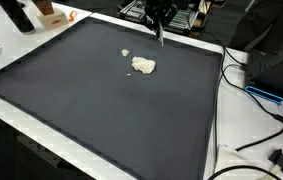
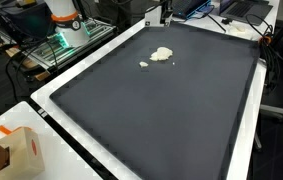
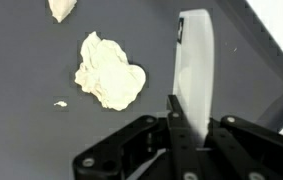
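A cream lump of dough [image 3: 109, 72] lies on the black mat [image 1: 101, 110], with a smaller piece [image 3: 63, 8] beyond it and a crumb [image 3: 60, 103] beside it. Both exterior views show the lump [image 1: 143, 66] [image 2: 162, 54] and the small piece [image 1: 126, 54] [image 2: 144, 65] near the mat's far edge. My gripper [image 3: 193, 115] is shut on a flat white scraper blade [image 3: 196, 60] that sticks out ahead of the fingers, just to the right of the lump and apart from it. In an exterior view the gripper [image 1: 159, 14] hangs over the mat's far edge, the thin tool [image 1: 161, 35] pointing down.
The mat [image 2: 161, 110] lies on a white table. Cables [image 1: 261, 110] and a black plug [image 1: 278, 158] lie off one side. A beige box [image 1: 51, 14] and a dark bottle [image 1: 19, 14] stand at a far corner. A cardboard box [image 2: 21, 150] sits near a front corner.
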{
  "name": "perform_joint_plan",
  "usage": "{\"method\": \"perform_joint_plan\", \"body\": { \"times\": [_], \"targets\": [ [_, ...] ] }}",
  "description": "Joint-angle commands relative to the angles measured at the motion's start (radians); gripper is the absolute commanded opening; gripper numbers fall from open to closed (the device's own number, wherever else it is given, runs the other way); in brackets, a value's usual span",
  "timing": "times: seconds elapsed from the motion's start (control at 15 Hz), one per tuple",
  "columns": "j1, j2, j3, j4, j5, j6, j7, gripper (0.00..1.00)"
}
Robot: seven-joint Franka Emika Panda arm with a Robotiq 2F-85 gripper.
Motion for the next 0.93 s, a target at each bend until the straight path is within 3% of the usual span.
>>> {"method": "perform_joint_plan", "body": {
  "times": [0.0,0.2,0.27,0.6,0.87],
  "targets": [
    [0.013,-0.024,0.009,-0.021,-0.082,0.026,0.077,0.01],
    [0.019,-0.027,0.012,-0.022,-0.122,0.041,0.113,0.01],
    [0.01,-0.005,0.012,0.003,-0.084,0.018,0.072,0.04],
    [0.013,-0.009,0.013,0.003,-0.094,0.021,0.088,0.04],
    [0.013,0.03,0.013,0.005,-0.129,0.052,0.026,0.01]
  ]
}}
